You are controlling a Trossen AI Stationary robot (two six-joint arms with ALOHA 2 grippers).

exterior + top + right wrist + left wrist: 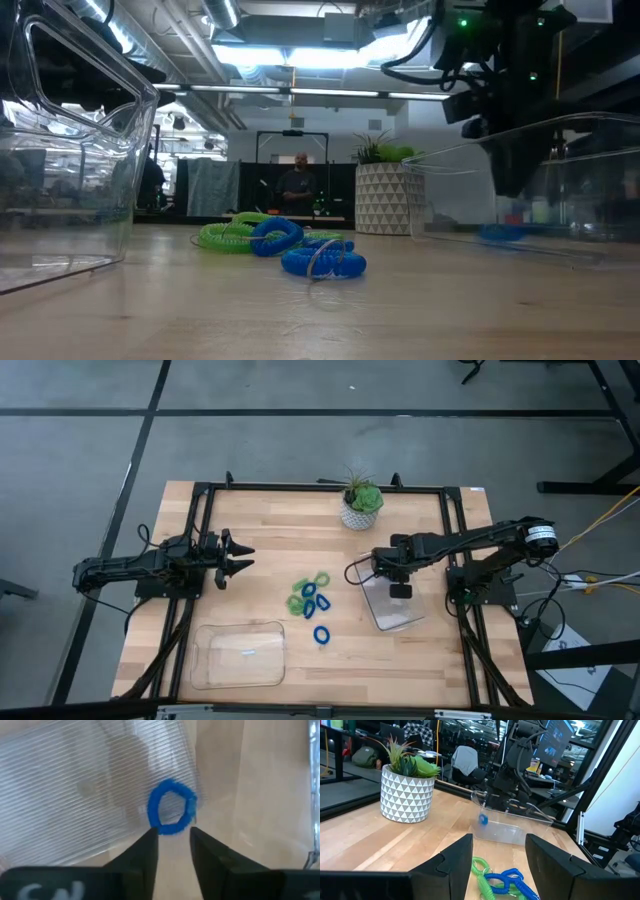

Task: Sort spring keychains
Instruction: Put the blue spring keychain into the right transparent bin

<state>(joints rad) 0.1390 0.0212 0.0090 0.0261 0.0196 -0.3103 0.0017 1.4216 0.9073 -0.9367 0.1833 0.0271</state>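
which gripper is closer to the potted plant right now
Right. The right gripper sits just in front of the potted plant, over the clear tray; the left gripper waits far off to its side.

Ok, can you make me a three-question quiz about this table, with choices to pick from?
1. Where is the right gripper?
A. over the right tray
B. over the plant
C. over the left tray

2. What colour is the keychain in front of the right gripper?
A. green
B. blue
C. red

3. How is the left gripper?
A. shut on a keychain
B. open and empty
C. holding the plant

Answers:
1 A: the high view shows it above the right tray.
2 B: the right wrist view shows a blue ring.
3 B: its fingers stand apart, nothing between.
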